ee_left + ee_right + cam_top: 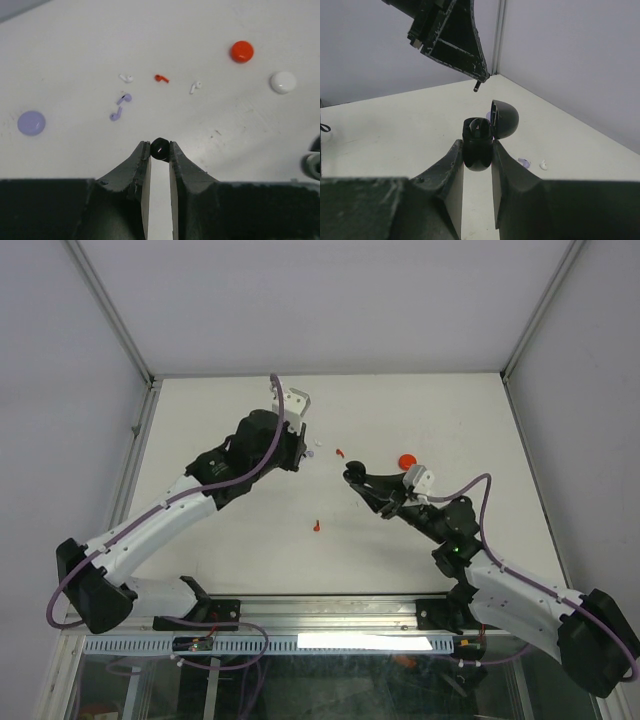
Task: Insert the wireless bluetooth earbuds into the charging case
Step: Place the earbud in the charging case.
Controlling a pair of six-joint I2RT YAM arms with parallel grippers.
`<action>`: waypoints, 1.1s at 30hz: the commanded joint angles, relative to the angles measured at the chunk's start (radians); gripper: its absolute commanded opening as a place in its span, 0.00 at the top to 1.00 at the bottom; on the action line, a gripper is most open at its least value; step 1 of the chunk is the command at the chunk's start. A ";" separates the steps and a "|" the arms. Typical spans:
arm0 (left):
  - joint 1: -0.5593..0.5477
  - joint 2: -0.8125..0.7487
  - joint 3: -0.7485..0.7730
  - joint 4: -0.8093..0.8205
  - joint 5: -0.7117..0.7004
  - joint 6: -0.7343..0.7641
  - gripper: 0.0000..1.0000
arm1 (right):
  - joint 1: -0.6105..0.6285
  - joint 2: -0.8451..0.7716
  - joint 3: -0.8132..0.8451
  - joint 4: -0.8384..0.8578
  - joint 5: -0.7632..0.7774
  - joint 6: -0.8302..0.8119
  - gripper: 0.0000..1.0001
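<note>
The left tool (159, 156) is pinched almost shut on a black earbud (159, 148), gripping it right at the fingertips. It hangs in the air above the table (75, 40).

Seen from that wrist, the loose pieces lie spread over the table beneath it. Furthest left is a round lavender case (31, 123), closed and on its own. Nearer the middle a lavender earbud (124, 98) lies just beside a second lavender earbud (116, 115). Just past them is a white earbud (126, 78), then a red earbud (161, 78), then another white earbud (195, 87); the three are spaced apart in a loose row. To the right sit a closed red case (242, 51) and, further right, a closed white case (283, 82), well apart from each other.

From above, a second red earbud (316, 527) lies alone on the near part of the table, between the two arms.

The right tool (477, 146) is closed on the base of the black charging case (479, 132) and holds it off the table. Its domed lid (504, 119) is hinged open and leans to the right in that wrist's view. The left tool's fingers (457, 45) reach down from the top of that view, with the black earbud's stem poking out at their tip. The bud is above the open case, near it but not touching.
</note>
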 commanded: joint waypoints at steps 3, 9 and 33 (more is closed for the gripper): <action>-0.109 -0.116 -0.026 0.207 -0.017 0.075 0.83 | 0.007 0.001 -0.030 0.197 -0.010 -0.002 1.00; -0.191 -0.152 -0.059 0.294 0.026 0.120 0.82 | 0.007 -0.003 -0.037 0.203 -0.003 -0.002 1.00; -0.360 -0.124 -0.159 0.511 -0.005 0.232 0.82 | 0.007 -0.056 -0.053 0.189 -0.009 0.023 1.00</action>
